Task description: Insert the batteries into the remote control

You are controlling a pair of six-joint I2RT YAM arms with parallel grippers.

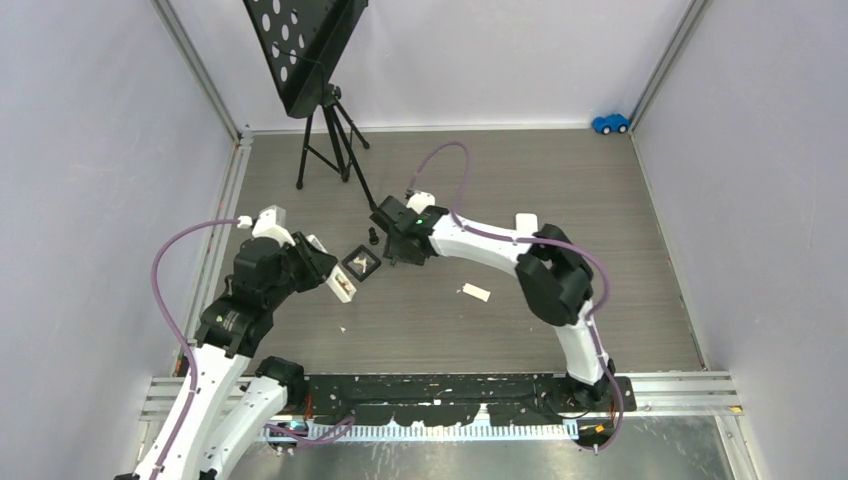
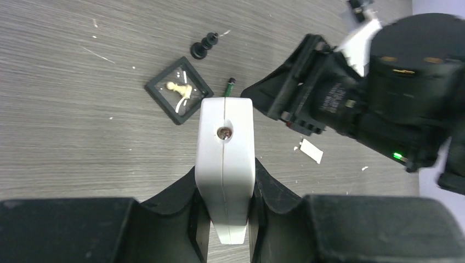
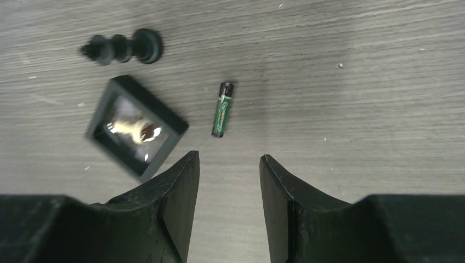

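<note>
1. Table [image 1: 560,200] – grey wood-grain laminate, matte, with pale crumbs scattered on it.
2. Left gripper [image 2: 225,183] – black moulded fingers clamped on the lower sides of the remote control [image 2: 225,142], holding it off the table left of centre. The jaws are part closed, as far as the body allows.
3. Right gripper [image 3: 229,161] – jaws parted with nothing between them, hovering over the table just near of the battery.
4. Remote control: a smooth white plastic slab with rounded corners, a seam down its middle and one recessed screw. An open compartment shows (it is on another face).
5. Tray [image 3: 156,104] – small, black and square, with a glossy floor and a pale figurine inside. It lies left of the battery, apart from it.
6. Chess piece [image 3: 123,48]: black, turned profile, standing upright beyond the tray.
7. Battery [image 3: 222,108]: a slim cylinder with a green wrap and dark ends, lying flat on the table. I judge that loading has not begun: pick-up, alignment and insertion remain.
</note>
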